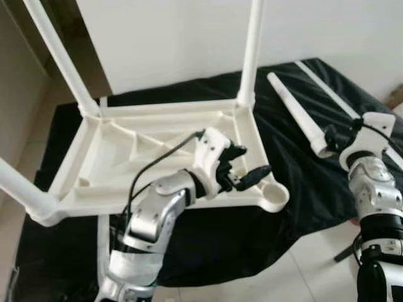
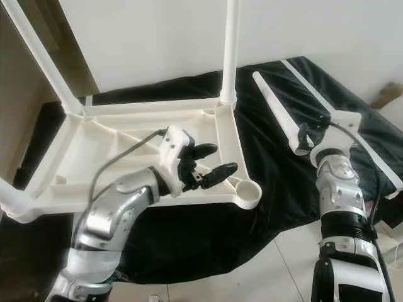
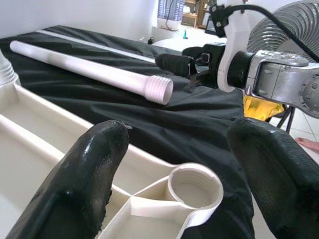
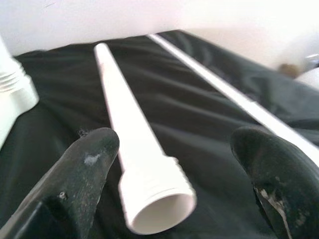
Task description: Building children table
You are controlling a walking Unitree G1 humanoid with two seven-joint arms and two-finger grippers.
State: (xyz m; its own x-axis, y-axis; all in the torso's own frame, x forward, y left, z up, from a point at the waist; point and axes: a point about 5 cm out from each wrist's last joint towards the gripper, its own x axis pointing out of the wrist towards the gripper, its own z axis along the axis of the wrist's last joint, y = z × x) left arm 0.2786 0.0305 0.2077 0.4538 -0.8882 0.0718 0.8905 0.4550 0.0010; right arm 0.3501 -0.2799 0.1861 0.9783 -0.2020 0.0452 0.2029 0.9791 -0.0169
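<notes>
Three legs stand screwed into the upturned white tabletop; its empty corner socket sits just ahead of the left gripper, jaws released. The last threaded leg lies between the right gripper's parted jaws, ungrasped.

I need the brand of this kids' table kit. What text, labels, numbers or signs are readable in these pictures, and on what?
None can be read.
Upturned white tabletop: bare moulded plastic, no lettering visible.
Loose leg: plain white, only screw threads at its end.
Black cloth: unmarked.
Left gripper and right gripper: no legible marking.
</notes>
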